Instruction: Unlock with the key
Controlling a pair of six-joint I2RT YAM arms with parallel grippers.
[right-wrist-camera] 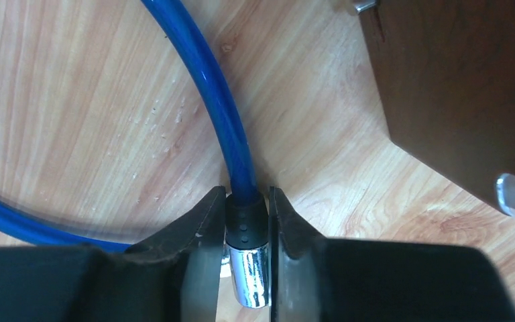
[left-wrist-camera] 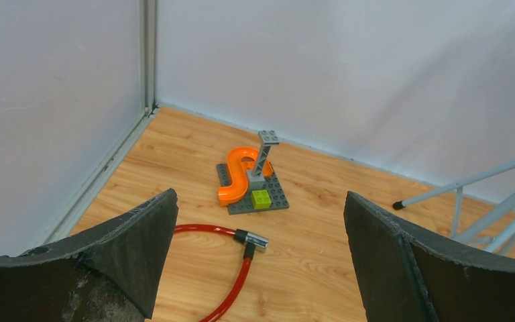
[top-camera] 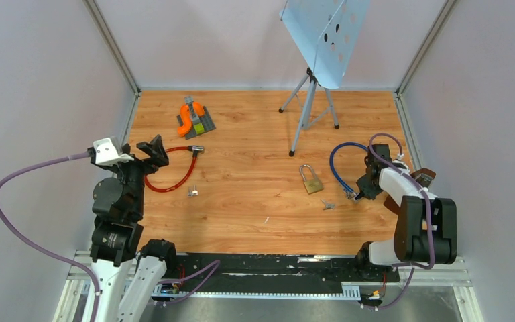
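Note:
A blue cable lock lies at the right of the wooden table. My right gripper is shut on its black and chrome end piece, with the blue cable running up from the jaws. A small key lies on the table just left of that gripper. A brass padlock lies near the middle. A red cable lock lies at the left, with a second small key beside it. My left gripper is open and empty above the red cable.
An orange and grey brick model stands at the back left. A tripod stand with a pale blue plate stands at the back middle. A brown object lies right of my right gripper. Grey walls enclose the table.

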